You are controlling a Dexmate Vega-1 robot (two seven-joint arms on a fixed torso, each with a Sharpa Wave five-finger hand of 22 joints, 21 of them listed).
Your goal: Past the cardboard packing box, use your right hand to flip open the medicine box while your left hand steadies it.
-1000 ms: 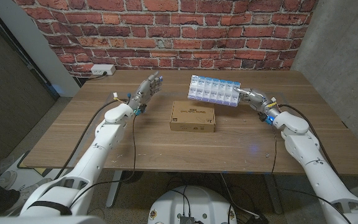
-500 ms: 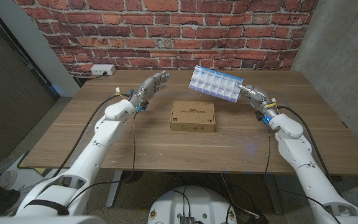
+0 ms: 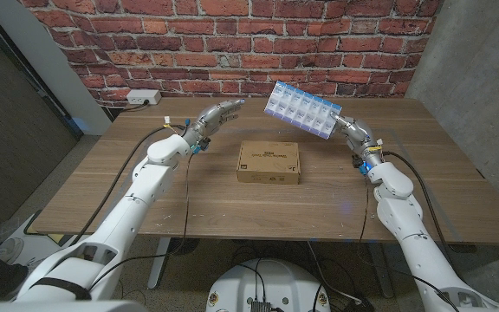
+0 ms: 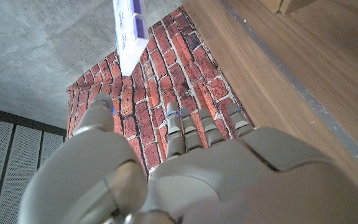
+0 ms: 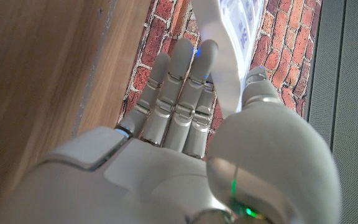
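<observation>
Above the table's (image 3: 145,199) far edge, the right hand (image 3: 350,133) pinches the tilted medicine box (image 3: 301,110) by its right end, airborne beyond the cardboard packing box (image 3: 268,162). Left hand (image 3: 215,119), fingers spread, hovers well apart.

**Open air between the hands, box low in the middle**

The cardboard packing box (image 3: 268,163) lies on the counter (image 3: 102,186). Above and beyond it the air is free between the left hand (image 3: 215,116) and the lifted medicine box (image 3: 305,111). The brick wall (image 3: 232,43) closes the far side.
</observation>
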